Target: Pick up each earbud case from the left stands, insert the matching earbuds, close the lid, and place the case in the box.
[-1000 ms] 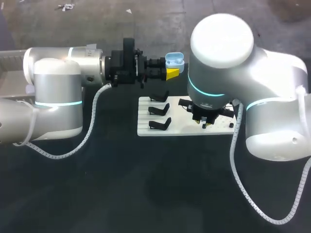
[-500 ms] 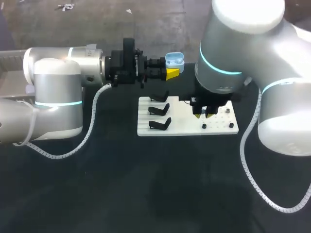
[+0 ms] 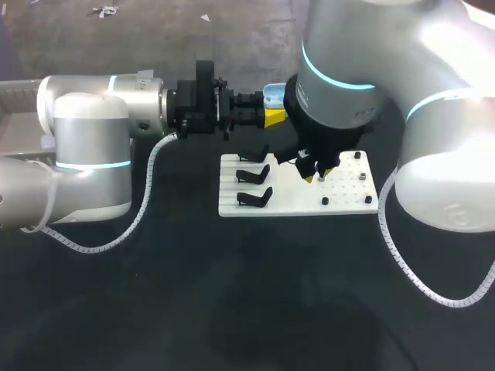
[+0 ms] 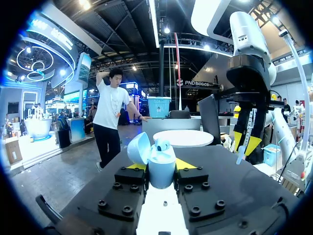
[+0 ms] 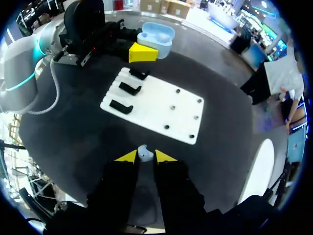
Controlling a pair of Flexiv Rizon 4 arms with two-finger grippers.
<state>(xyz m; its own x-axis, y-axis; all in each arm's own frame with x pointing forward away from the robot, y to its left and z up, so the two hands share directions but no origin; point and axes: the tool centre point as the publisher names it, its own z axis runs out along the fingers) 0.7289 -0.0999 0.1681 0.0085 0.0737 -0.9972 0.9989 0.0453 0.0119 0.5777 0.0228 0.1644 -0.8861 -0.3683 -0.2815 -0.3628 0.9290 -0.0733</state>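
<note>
A light-blue earbud case (image 4: 160, 164) with its lid tilted open sits between the yellow tips of my left gripper (image 4: 159, 167), which is shut on it; one earbud shows inside. From above, the case (image 3: 271, 94) peeks out behind my right arm, beyond the white board (image 3: 294, 199). My right gripper (image 3: 316, 173) hangs over the board's middle. In its own view it (image 5: 145, 156) is shut on a small white earbud (image 5: 143, 152). The case (image 5: 156, 35) lies ahead past the board (image 5: 156, 110). From the left wrist, the right gripper (image 4: 245, 145) hangs beside the case.
Three empty black stands (image 3: 254, 175) line the board's left part. Small earbud pegs (image 3: 362, 176) dot its right part. The stands (image 5: 130, 89) and pegs (image 5: 195, 117) also show under the right gripper. Dark tabletop surrounds the board.
My right arm has risen off the board's right part and swung left towards the case, carrying the earbud. The left arm and the case have stayed still.
</note>
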